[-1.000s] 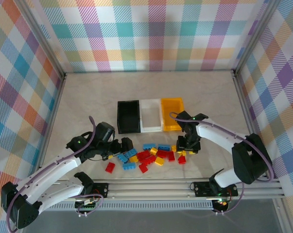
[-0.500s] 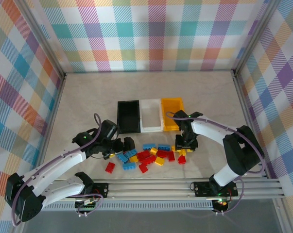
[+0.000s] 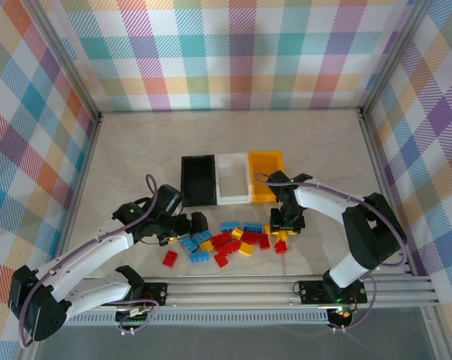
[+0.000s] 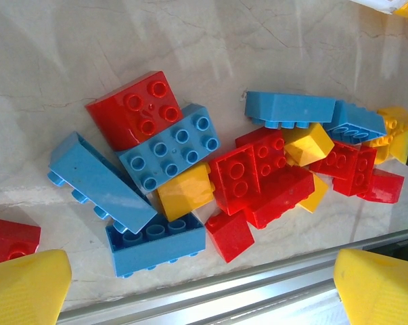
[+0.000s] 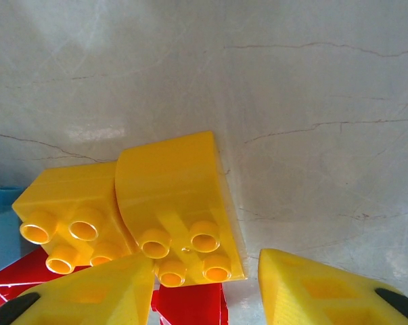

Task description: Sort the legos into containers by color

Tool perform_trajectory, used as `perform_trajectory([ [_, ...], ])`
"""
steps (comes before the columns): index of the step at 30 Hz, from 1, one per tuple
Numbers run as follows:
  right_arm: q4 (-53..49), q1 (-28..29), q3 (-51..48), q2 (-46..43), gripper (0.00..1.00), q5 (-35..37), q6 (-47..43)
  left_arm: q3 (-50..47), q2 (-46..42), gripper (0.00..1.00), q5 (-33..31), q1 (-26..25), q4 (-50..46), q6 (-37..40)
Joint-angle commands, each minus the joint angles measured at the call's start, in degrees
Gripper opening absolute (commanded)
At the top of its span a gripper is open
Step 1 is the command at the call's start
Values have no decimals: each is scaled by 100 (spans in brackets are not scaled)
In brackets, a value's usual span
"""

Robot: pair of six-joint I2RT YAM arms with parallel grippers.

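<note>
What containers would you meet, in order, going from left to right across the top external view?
black bin → white bin → yellow-orange bin

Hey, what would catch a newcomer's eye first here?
A heap of red, blue and yellow legos lies on the near half of the table. Behind it stand a black bin, a white bin and a yellow-orange bin in a row. The right gripper sits over a yellow brick at the heap's right edge.

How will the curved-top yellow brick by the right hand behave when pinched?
Curved-top yellow brick: probably rigid and light, being small moulded plastic. Its glossy sloped face may slip. The square yellow brick seems to touch it, so may drag along.
</note>
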Motion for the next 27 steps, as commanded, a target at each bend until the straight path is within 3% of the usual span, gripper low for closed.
perform_trajectory([
  [1, 108, -27, -190, 190, 45, 228, -51, 158, -18, 100, -58, -70, -174, 121],
  [12, 48, 30, -312, 253, 42, 729, 104, 88, -120, 100, -65, -66, -235, 66],
  [18, -120, 152, -243, 460, 46, 879, 256, 87, -150, 100, -82, -70, -257, 22],
  [27, -399, 152, -575, -114, 45, 1108, 927, 146, 12, 100, -30, -70, -214, 88],
])
